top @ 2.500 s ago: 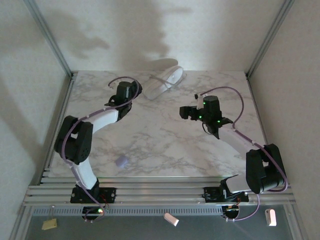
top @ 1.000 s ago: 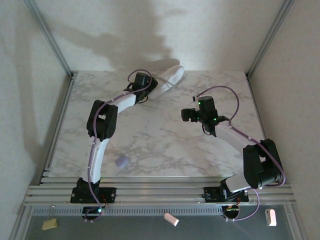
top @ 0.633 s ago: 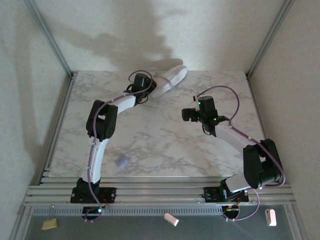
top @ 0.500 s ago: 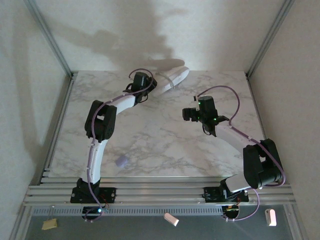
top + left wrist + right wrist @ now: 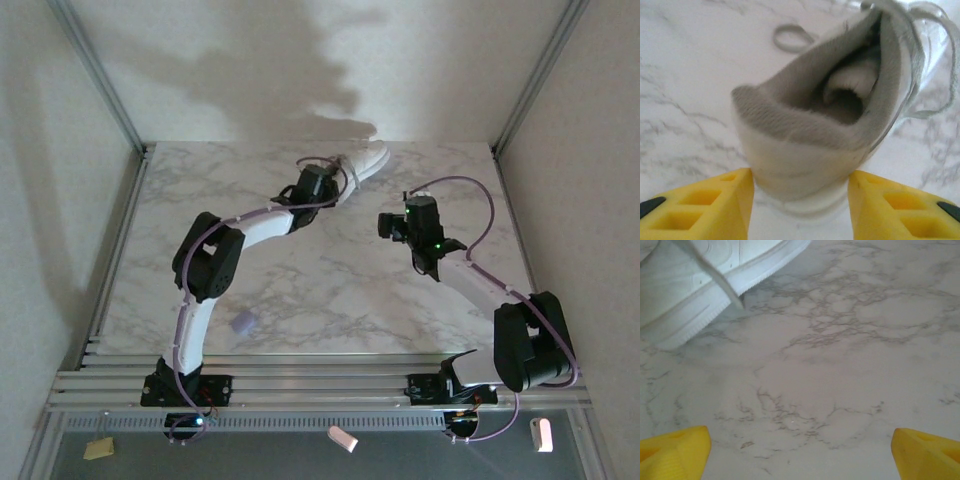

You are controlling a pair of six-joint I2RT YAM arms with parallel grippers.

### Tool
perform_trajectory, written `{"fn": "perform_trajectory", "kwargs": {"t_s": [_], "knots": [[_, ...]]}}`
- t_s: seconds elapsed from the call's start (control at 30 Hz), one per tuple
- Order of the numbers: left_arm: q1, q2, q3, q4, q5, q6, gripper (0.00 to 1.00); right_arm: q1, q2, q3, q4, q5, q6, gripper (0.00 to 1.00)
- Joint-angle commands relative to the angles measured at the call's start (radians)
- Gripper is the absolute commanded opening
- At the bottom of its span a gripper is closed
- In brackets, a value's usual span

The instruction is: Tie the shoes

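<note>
**Positioning step, before any tying.** The shoe (image 5: pixel 358 160) lies at the far edge of the tabletop (image 5: pixel 300 280), near its middle, with the heel turned toward the left arm. The left end effector (image 5: pixel 800 200) has its yellow fingers (image 5: pixel 695 205) on either side of the heel, touching both flanks. From the wrist view it appears clamped on the shoe. The grey-lined opening faces this camera. The laces (image 5: pixel 790 39) are loose: one loop rests on the marble beside the shoe, another strand hangs off its right side, and no knot is visible.

The right end effector (image 5: pixel 799 440) hovers above bare marble just beside the shoe, its fingers wide apart and empty. In its view a lace end drapes down over the sole.

**Judged next move:** set the shoe where both arms can reach it and let go of the heel. Each end effector must then pinch one lace end. The strands are thin and limp, so this calls for a low, precise close.
</note>
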Motion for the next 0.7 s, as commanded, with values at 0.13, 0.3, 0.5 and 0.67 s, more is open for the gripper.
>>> {"fn": "perform_trajectory", "kwargs": {"t_s": [0.13,0.3,0.5,0.67], "knots": [[-0.043,-0.158,-0.143,0.031,-0.129,0.077,0.36,-0.039,-0.048,-0.039,0.040,0.045,0.070,0.93],[-0.046,-0.255,-0.238,0.076,-0.113,0.048,0.72,-0.051,-0.048,-0.039,0.030,0.024,0.088,0.93],[0.009,-0.166,-0.041,-0.104,-0.065,0.050,0.88,-0.058,0.013,0.019,0.053,-0.423,0.039,0.93],[0.040,-0.039,0.150,-0.239,-0.044,0.065,0.86,-0.027,0.067,0.082,0.002,-0.550,0.031,0.93]]}}
